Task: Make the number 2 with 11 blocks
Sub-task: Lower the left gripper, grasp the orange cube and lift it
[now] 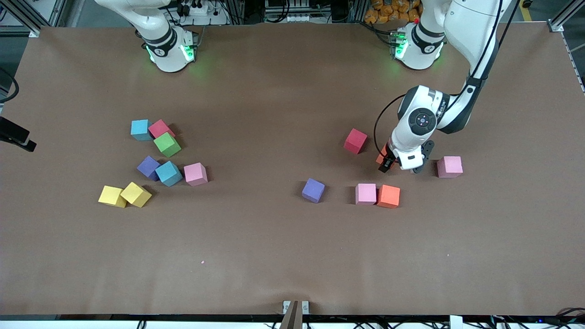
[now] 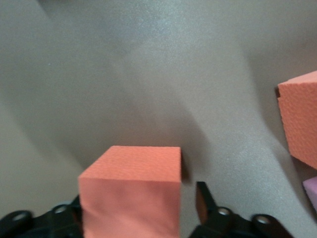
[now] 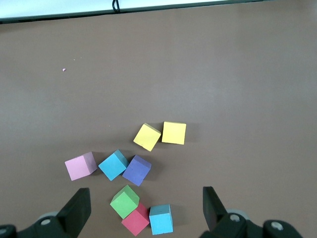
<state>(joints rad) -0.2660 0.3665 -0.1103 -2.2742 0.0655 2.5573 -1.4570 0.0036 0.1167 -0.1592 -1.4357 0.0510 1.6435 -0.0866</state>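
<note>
- The orange cube (image 2: pixel 130 191) sits between the fingers of the left pincer (image 1: pixel 396 165), which are just starting to close on it. In the front view only a small orange corner shows beside the wrist, and the cube still rests on the bench (image 1: pixel 274 251).
- From this cube, the pink cube (image 1: pixel 366 193) and the second orange cube (image 1: pixel 388 196) lie at about 7 o'clock in the front view, nearer to the front camera. They touch side by side in a short row, which I judge to be the start of the number 2.
- A cube has no long axis, so what matters is that its faces come parallel to that row before it is set down.
- The red cube (image 1: pixel 355 140) lies at 10 o'clock from the left pincer, another pink cube (image 1: pixel 449 166) at 3 o'clock, and a purple cube (image 1: pixel 313 190) at 8 o'clock, well apart.
- The left arm is clearly the nearer one to this row.
- The right pincer (image 3: pixel 146 208) waits with its fingers spread wide, high over the cluster at the right arm's end: the yellow pair (image 1: pixel 124 195), blue, purple, pink and the green cube (image 1: pixel 167 144).
</note>
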